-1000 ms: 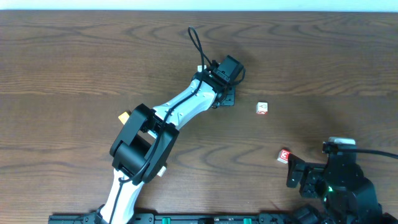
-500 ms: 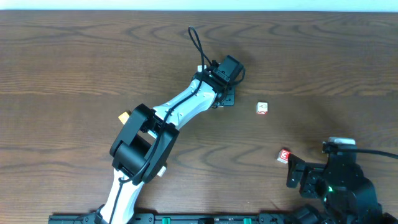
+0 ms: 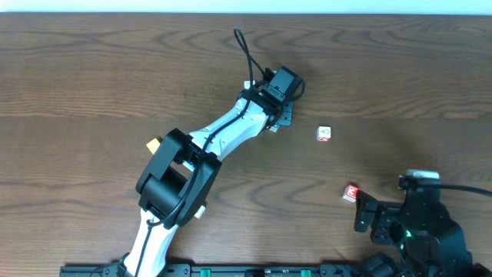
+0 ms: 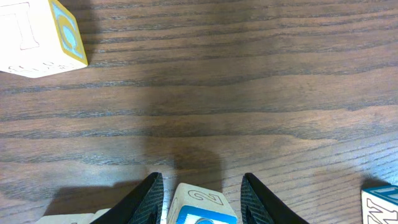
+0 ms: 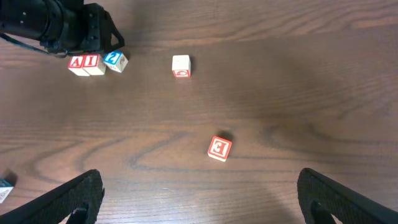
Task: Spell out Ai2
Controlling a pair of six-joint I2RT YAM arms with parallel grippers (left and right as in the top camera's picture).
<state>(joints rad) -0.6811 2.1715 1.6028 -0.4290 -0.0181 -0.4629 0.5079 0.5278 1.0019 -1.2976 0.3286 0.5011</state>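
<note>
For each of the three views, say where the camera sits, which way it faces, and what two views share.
Overhead: above the table, looking straight down; left arm and right arm show.
Left wrist: low over the table, facing down; left gripper's fingers flank the blue cube.
Right wrist: raised, tilted down; right gripper's fingers show wide open at the bottom.
Shared: overhead and right wrist both show the red cube.

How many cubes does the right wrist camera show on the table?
5 whole: A cube, I cube and blue cube in a row top left; white cube right of them; red cube at centre. A sixth may be cut off at the left edge.
</note>
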